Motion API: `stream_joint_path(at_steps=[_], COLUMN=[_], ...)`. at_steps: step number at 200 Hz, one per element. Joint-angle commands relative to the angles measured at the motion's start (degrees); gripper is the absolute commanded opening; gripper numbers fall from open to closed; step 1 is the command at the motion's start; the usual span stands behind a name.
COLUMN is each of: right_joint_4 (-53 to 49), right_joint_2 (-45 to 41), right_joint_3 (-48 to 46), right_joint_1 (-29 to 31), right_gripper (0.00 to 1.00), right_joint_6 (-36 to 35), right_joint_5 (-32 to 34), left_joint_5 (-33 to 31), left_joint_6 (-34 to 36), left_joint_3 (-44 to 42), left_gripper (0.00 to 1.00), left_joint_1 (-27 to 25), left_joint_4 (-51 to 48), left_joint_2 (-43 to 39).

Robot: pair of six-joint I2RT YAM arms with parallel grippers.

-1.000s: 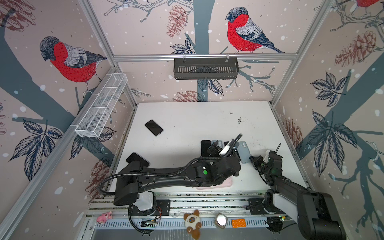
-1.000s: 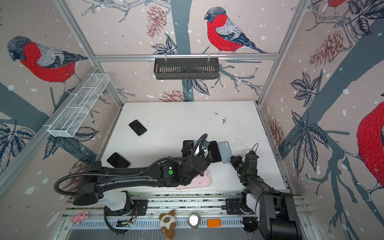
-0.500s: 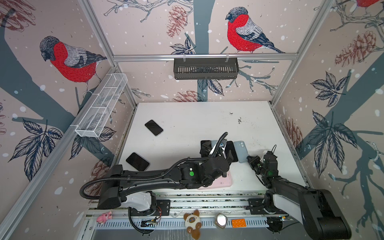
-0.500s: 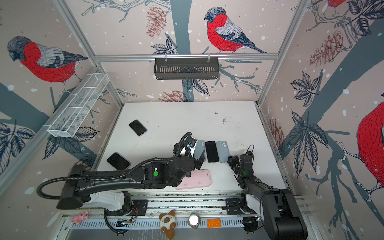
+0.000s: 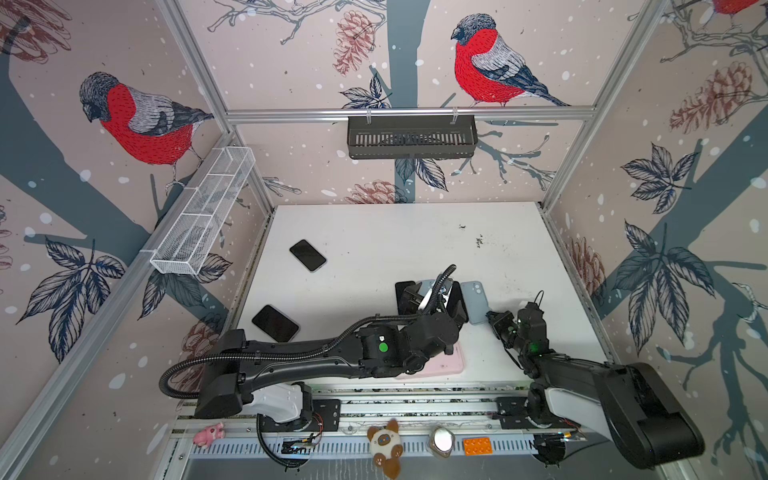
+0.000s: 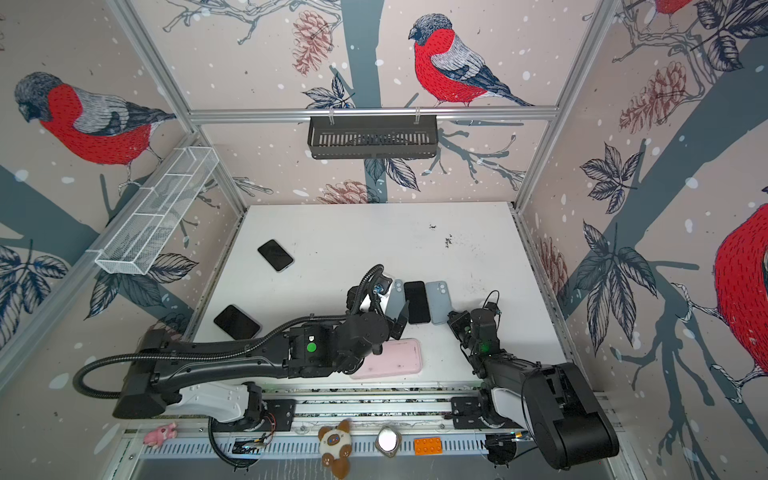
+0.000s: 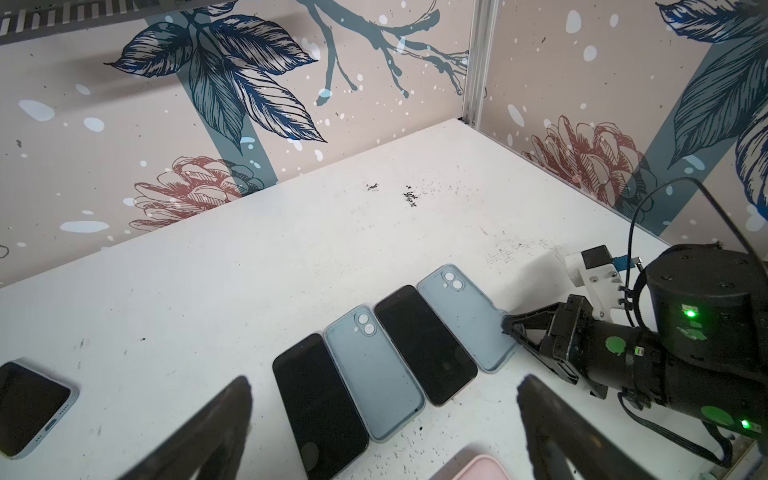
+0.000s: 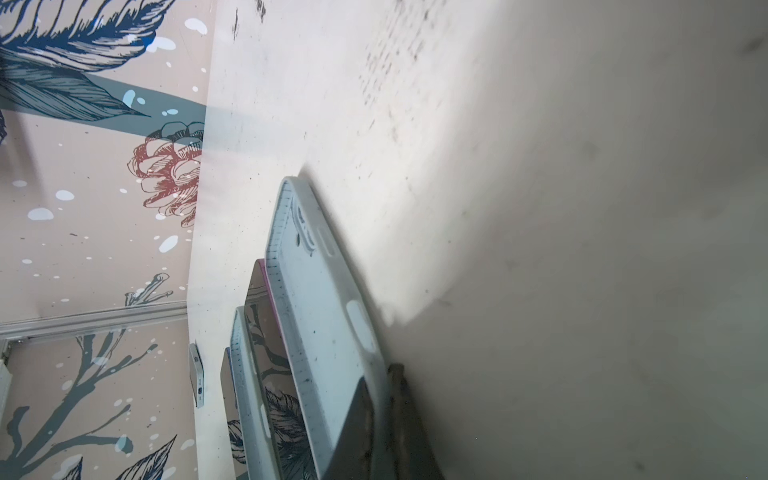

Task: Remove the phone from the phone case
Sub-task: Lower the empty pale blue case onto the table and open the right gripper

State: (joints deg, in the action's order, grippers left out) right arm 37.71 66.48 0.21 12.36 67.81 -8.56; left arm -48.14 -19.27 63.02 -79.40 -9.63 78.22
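Pale-blue silicone and black glass make up the row under your arms. On the white table [image 7: 291, 232] lie, side by side, a black phone [image 7: 320, 407], an inner blue case [image 7: 374, 374], a second black phone [image 7: 424, 343] and an outer blue case [image 7: 465, 316]. Both cases are empty. Your left gripper [image 7: 385, 380] hangs above the near end of that row with its fingers spread wide and nothing between them. Your right gripper [image 7: 509, 328] is pinched closed, its tips touching the near corner of the outer blue case. The wrist view there shows a bit of rim nipped between them. A pink case [image 6: 395, 357] lies flat by the front edge, partly under your left arm. Well apart from the row, on the left of the table, are two more handsets. The cased phone [image 5: 307, 255] lies screen up toward the back with a pale rim around it. A dark phone [image 5: 275, 323] lies nearer the front by the left wall.
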Motion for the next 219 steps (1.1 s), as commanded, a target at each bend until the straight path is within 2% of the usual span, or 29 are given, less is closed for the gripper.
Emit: stream_joint_path(at_steps=[1, 62, 137, 167, 195, 219], right_joint_4=[0.5, 1.1, 3.2, 5.0, 4.8, 1.6], right_joint_2=[-0.1, -0.1, 2.8, 4.2, 3.6, 1.3], right_joint_3=[-1.0, -0.8, 0.4, 0.6, 0.8, 0.8], right_joint_1=[1.9, 9.1, 17.4, 19.2, 20.2, 20.4], right_gripper=[0.0, 0.01, 0.08, 0.13, 0.25, 0.53], right_joint_6=[2.6, 6.8, 11.7, 13.0, 12.2, 10.6], right_joint_5=[1.6, 6.2, 11.6, 11.6, 10.6, 9.3], left_joint_5=[-1.4, -2.0, -0.8, -0.7, -1.1, -1.2], left_joint_6=[-1.5, -5.0, -6.9, -8.0, -10.1, -12.0], left_joint_3=[0.1, 0.5, -0.6, -0.7, -1.1, -2.2], left_gripper=[0.98, 0.98, 0.98, 0.98, 0.98, 0.98], left_joint_1=[-0.1, 1.1, 2.4, 3.0, 3.9, 4.7], left_joint_4=[-0.6, -4.3, -5.4, -6.7, -8.6, -9.9], left_joint_2=[-0.5, -0.6, -2.0, -2.0, -2.6, -4.0])
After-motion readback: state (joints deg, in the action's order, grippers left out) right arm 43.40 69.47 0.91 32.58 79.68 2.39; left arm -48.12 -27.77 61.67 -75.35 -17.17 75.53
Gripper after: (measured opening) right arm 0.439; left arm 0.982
